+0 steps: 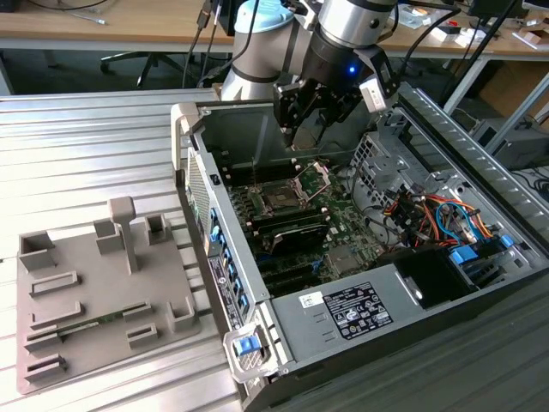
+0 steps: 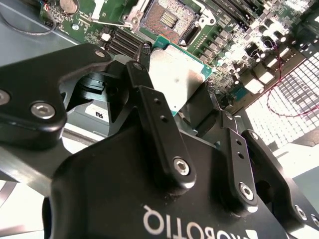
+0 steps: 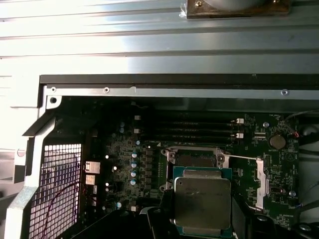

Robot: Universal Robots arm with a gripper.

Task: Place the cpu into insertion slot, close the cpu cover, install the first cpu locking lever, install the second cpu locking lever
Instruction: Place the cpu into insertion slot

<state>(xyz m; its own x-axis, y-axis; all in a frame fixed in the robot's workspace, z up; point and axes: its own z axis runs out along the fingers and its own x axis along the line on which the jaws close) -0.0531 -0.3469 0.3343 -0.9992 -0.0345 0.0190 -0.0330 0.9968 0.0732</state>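
The cpu point(image 3: 202, 201), a flat square chip with a silvery top and a green rim, is held by its edges in my gripper point(image 3: 202, 221), which is shut on it. The second wrist view shows the cpu point(image 2: 177, 74) between the black fingers point(image 2: 149, 99). It hangs above the green motherboard, a little short of the insertion slot point(image 3: 194, 158), a dark square socket point(image 2: 169, 20) that lies uncovered. The cpu cover point(image 1: 316, 176) stands tilted up beside the insertion slot point(image 1: 279, 197). In the exterior view my gripper point(image 1: 302, 120) hovers inside the open computer case, above the socket.
Black memory slots point(image 1: 292, 232) run beside the socket. A power supply point(image 1: 360, 309) and coloured cables point(image 1: 433, 215) fill the case toward the exterior view's right. The case walls point(image 1: 193, 163) surround the board. A grey fixture plate point(image 1: 94, 292) lies at the exterior view's left.
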